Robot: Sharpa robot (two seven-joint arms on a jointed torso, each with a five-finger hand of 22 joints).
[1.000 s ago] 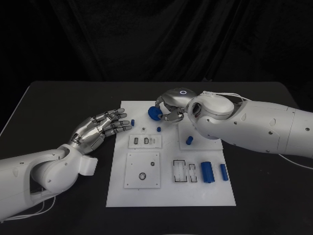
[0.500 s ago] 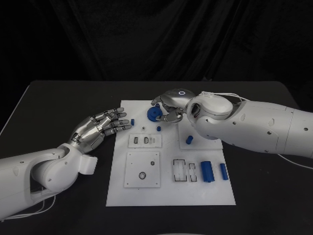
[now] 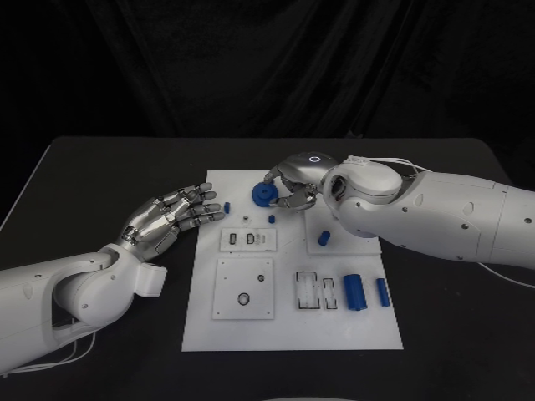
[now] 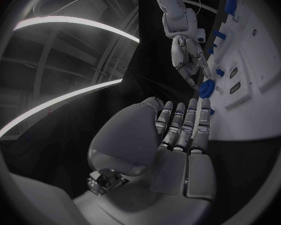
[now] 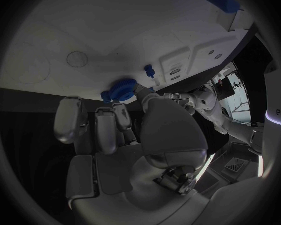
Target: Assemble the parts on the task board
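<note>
A white rectangular task board [image 3: 292, 330] lay flat in the middle of the black table, its long side running from near to far. A round blue part [image 3: 262, 195], disc-shaped with a scalloped rim, hung over the board's far end, pinched in the fingertips of the right hand [image 3: 294, 180]. Two small blue pegs [image 3: 226, 207] [image 3: 272, 220] stood near it at the far left, one close to the left edge. A short blue piece [image 3: 324, 239] lay right of centre. Two blue cylinders [image 3: 354, 292] [image 3: 384, 294], the left one thicker, lay side by side toward the near right. Recessed slots and panels [image 3: 245, 289] marked the board's centre.
</note>
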